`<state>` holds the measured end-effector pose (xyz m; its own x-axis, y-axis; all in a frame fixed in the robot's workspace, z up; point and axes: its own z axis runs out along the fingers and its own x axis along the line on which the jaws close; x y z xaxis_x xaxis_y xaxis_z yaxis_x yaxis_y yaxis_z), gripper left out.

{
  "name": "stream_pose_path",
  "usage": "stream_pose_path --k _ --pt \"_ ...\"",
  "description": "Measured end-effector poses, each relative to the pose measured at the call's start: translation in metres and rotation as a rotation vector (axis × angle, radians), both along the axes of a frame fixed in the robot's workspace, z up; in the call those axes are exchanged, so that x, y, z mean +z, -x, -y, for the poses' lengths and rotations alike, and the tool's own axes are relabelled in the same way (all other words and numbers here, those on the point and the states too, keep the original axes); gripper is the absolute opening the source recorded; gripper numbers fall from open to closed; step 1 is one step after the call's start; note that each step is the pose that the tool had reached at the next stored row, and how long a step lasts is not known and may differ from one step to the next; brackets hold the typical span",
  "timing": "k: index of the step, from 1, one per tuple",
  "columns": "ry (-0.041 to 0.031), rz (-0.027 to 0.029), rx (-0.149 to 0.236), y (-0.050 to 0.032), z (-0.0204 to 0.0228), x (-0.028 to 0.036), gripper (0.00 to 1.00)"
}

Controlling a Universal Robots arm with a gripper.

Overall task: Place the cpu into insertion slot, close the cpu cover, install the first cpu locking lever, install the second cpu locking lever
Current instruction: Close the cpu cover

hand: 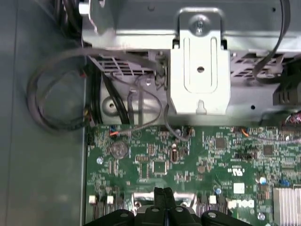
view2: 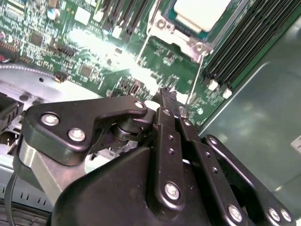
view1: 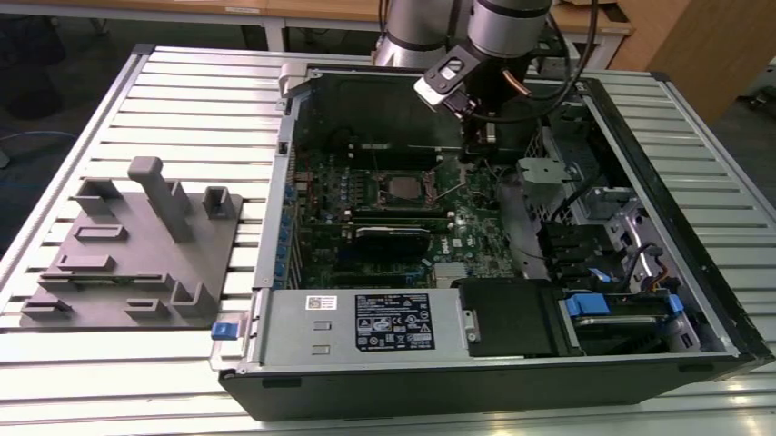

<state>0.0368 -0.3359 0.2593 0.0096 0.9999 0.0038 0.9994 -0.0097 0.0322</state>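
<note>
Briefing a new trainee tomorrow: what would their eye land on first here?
The open computer case with its green motherboard dominates the middle of the exterior view, the arm reaching into it. In the second wrist view the black gripper, jaws together, is close to the silvery cpu. A grey fixture block lies at the exterior view's left.

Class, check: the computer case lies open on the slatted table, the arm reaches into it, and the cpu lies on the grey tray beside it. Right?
One error: the cpu is not on the grey tray; the second wrist view shows it seated on the motherboard. The rest holds.
</note>
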Motion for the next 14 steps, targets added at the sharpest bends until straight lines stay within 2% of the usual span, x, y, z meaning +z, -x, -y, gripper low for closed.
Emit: stream_pose_path --k 5,9,14 --pt "0.0001 0.0000 0.000 -0.0101 -0.0002 -0.0002 0.10" --pt "0.0000 0.0000 0.000 -0.0147 -0.0004 -0.0008 0.10" --pt "0.0001 -0.0001 0.000 -0.0160 -0.0004 -0.0079 0.10"
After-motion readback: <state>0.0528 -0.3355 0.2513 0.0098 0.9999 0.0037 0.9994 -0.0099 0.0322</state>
